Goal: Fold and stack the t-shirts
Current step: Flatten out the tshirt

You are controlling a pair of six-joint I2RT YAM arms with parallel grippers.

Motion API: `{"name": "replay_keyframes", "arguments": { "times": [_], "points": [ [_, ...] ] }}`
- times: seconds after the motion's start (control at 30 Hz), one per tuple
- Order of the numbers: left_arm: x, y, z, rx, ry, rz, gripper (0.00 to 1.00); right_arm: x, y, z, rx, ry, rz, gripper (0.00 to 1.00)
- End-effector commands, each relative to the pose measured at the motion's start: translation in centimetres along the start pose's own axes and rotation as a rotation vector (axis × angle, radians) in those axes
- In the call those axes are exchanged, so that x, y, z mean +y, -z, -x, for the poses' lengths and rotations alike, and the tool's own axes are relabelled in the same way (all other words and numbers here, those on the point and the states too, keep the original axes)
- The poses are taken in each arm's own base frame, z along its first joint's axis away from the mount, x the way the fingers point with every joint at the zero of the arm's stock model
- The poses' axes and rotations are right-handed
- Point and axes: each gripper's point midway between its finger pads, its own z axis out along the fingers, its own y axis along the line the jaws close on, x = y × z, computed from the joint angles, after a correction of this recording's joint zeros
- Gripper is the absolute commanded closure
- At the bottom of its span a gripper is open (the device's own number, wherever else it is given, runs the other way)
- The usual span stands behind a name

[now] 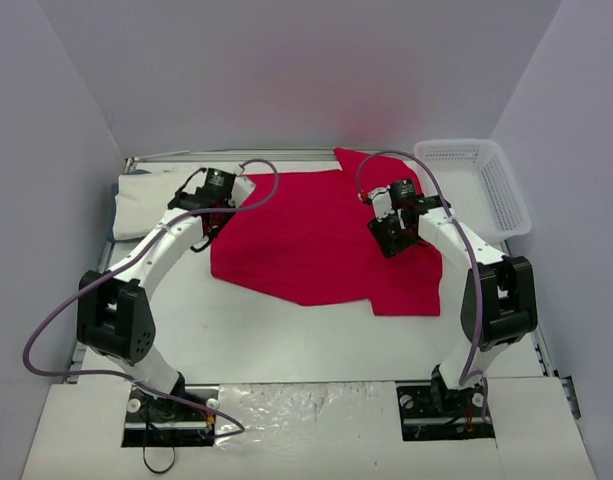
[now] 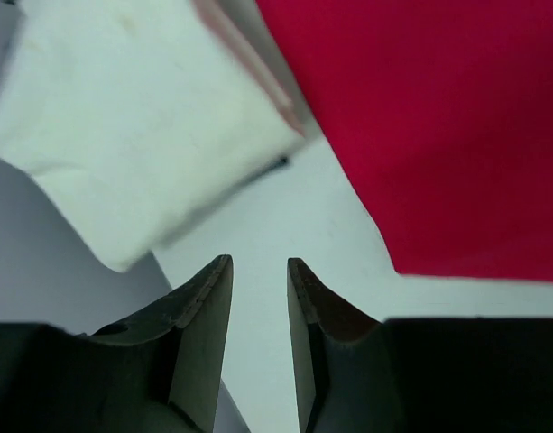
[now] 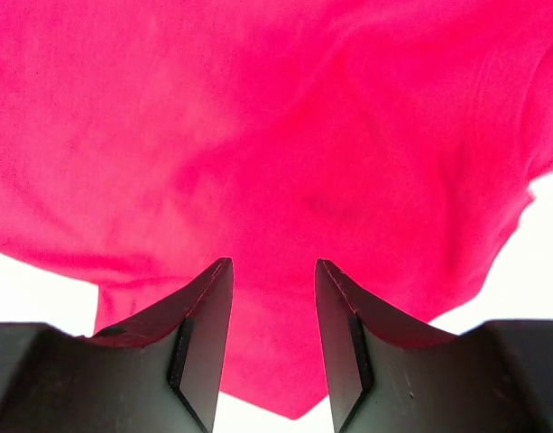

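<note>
As seen from above, shows red t-shirt (image 1: 316,240) spread left-to-right on table (image 1: 286,340), right tool (image 1: 391,238) over its right part, left tool (image 1: 208,228) at its left edge near folded white t-shirt (image 1: 146,200), both narrowly parted, empty.

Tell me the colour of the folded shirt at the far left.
The folded shirt is plain cream-white, clearest in the left wrist view.

A white basket (image 1: 486,160) with little holes sits on the table (image 1: 286,340), off to the right of the right fingers (image 3: 208,325) and a bit farther back. Bare white table shows just past the tips of the left fingers (image 2: 204,334). Pale walls (image 1: 306,70) stand far behind all the fingers.
</note>
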Motion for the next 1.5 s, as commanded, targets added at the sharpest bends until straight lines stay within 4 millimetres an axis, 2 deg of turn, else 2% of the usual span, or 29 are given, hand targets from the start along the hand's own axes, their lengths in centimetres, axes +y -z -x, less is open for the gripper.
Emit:
{"name": "replay_keyframes", "arguments": {
  "times": [0.0,0.03,0.07,0.13,0.17,0.23,0.27,0.43,0.63,0.83,1.0,1.13,1.47],
  "points": [
    [-4.3,0.3,-4.1,0.036,-0.111,-0.093,0.70,1.2,1.2,-2.2,0.018,-0.007,0.022,0.62],
    [-5.6,0.4,-5.8,0.043,-0.121,-0.132,0.70,1.5,1.6,-2.1,-0.001,-0.011,0.030,0.62],
    [-6.2,0.5,-6.6,0.044,-0.124,-0.145,0.70,1.6,1.6,-2.4,0.001,-0.010,0.031,0.62],
    [-7.2,0.5,-7.2,0.024,-0.133,-0.161,0.70,2.1,1.6,-2.9,0.001,-0.009,0.049,0.62],
    [-7.8,0.6,-8.4,0.033,-0.134,-0.174,0.70,2.2,1.5,-3.0,-0.002,-0.007,0.053,0.62],
    [-8.8,0.5,-8.4,0.002,-0.130,-0.201,0.70,2.3,1.2,-3.4,0.004,-0.011,0.059,0.61],
    [-9.3,0.4,-9.1,0.007,-0.134,-0.210,0.70,2.4,1.1,-3.6,0.009,-0.010,0.062,0.61],
    [-11.0,-1.1,-9.2,-0.012,-0.118,-0.232,0.71,4.1,0.4,-4.2,0.027,0.025,0.130,0.61],
    [-12.9,-2.8,-9.2,-0.025,-0.157,-0.254,0.71,4.6,-1.0,-4.7,0.064,0.034,0.148,0.61],
    [-15.6,-2.0,-8.7,-0.054,-0.228,-0.346,0.72,4.9,-2.5,-5.9,0.106,0.034,0.158,0.62],
    [-17.5,-1.5,-8.7,-0.068,-0.274,-0.403,0.72,5.4,-3.4,-6.1,0.129,0.044,0.170,0.68],
    [-18.7,-1.8,-9.4,-0.043,-0.321,-0.426,0.72,5.5,-4.5,-6.7,0.174,0.048,0.161,0.84],
    [-20.4,-3.0,-10.1,-0.003,-0.379,-0.453,0.67,5.7,-6.0,-7.8,0.239,0.065,0.135,0.88]
  ]
}}
